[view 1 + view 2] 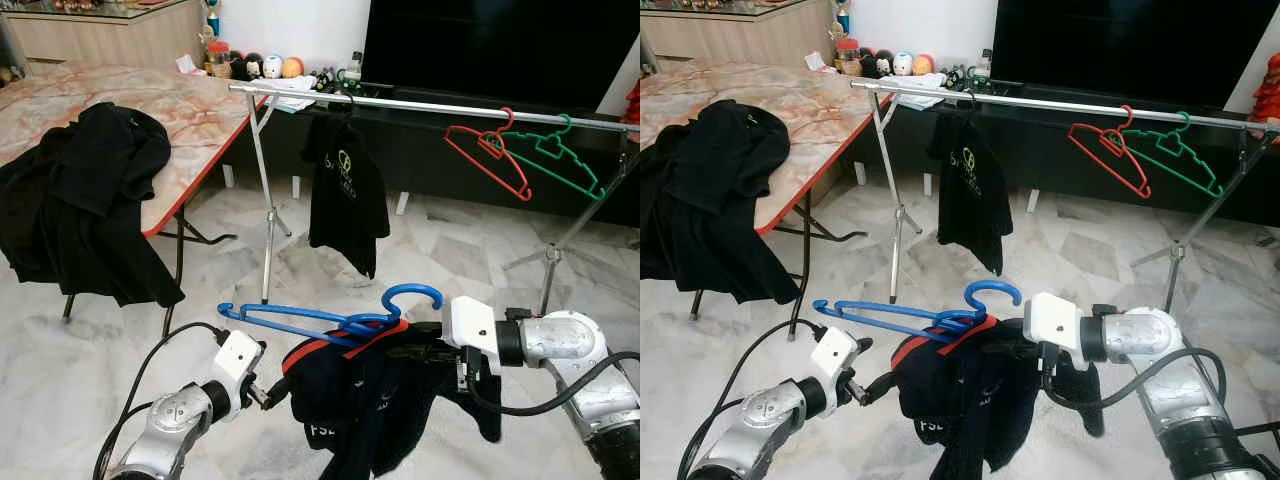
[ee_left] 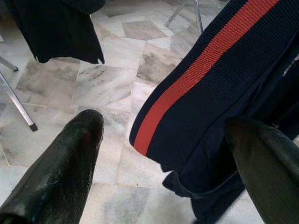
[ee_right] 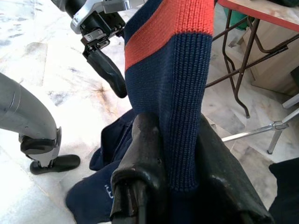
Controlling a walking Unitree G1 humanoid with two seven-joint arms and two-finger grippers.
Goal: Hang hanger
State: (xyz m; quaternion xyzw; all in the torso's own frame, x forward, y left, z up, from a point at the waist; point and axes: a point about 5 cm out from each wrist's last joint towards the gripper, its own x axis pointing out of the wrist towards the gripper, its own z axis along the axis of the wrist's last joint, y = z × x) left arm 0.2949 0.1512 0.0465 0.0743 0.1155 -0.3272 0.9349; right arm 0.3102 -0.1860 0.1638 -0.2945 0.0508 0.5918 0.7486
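The blue hanger [image 1: 330, 318] sits low in the foreground of the left eye view, at about 6 o'clock from the clothes rail [image 1: 430, 104], with a navy garment with a red stripe [image 1: 370, 400] draped on it and hanging toward the marble floor [image 1: 430, 250].

The right gripper [image 3: 170, 154] is clenched on the knitted navy-and-red collar of that garment; in the right wrist view its two black fingers [image 3: 145, 154] press the fabric from both sides.

The left gripper [image 2: 163, 154] is released, its fingers spread wide. In the left wrist view one finger [image 2: 65, 163] is clear of the cloth and the other [image 2: 266, 163] lies against or just behind the garment's edge; contact cannot be confirmed. In the left eye view it sits at about 9 o'clock from the garment.

On the rail, a black T-shirt [image 1: 345, 190] hangs near the left end. A red hanger [image 1: 490, 150] and a green hanger [image 1: 555, 150] hang side by side toward the right end, overlapping. The stretch of rail between shirt and red hanger is bare.

At 10 o'clock from the blue hanger stands a folding table [image 1: 200, 110] carrying a heap of black clothes [image 1: 90, 190] that spills over its near edge. A dark television [image 1: 500, 40] stands behind the rail.
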